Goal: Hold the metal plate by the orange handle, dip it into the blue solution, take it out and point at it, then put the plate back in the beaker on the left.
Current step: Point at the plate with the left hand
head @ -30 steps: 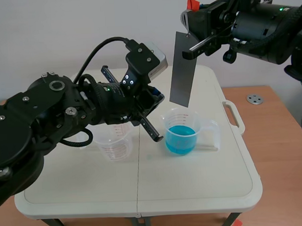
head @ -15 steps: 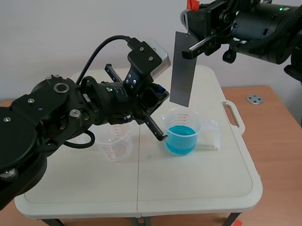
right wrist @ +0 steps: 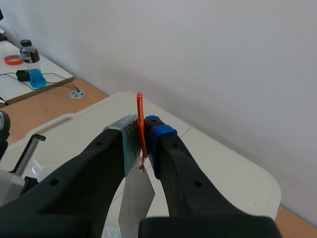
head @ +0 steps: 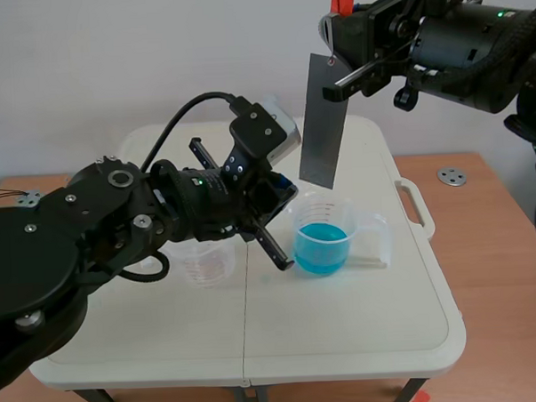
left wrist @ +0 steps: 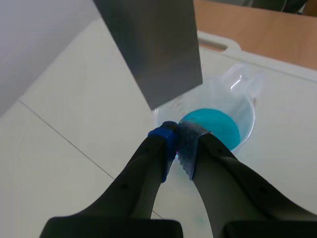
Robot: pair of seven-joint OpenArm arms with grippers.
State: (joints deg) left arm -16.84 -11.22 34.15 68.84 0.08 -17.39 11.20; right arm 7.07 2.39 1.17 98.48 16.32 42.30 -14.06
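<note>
Metal plate (head: 325,123), orange handle (right wrist: 139,116) pinched in right jaws; closed left jaws nearby.

1. Two robot arms: left arm (head: 92,235), right arm (head: 475,41).
2. Two grippers: left gripper (left wrist: 177,142), right gripper (right wrist: 142,136).
3. Two clear jugs: the jug of blue liquid (head: 323,239) and the other jug (head: 207,266).
4. One metal plate (head: 323,127), with one orange handle (right wrist: 140,114).
5. One table (head: 344,322).
6. One bottle (right wrist: 32,67) on a far desk.
7. Two round metal discs (head: 451,176).
</note>
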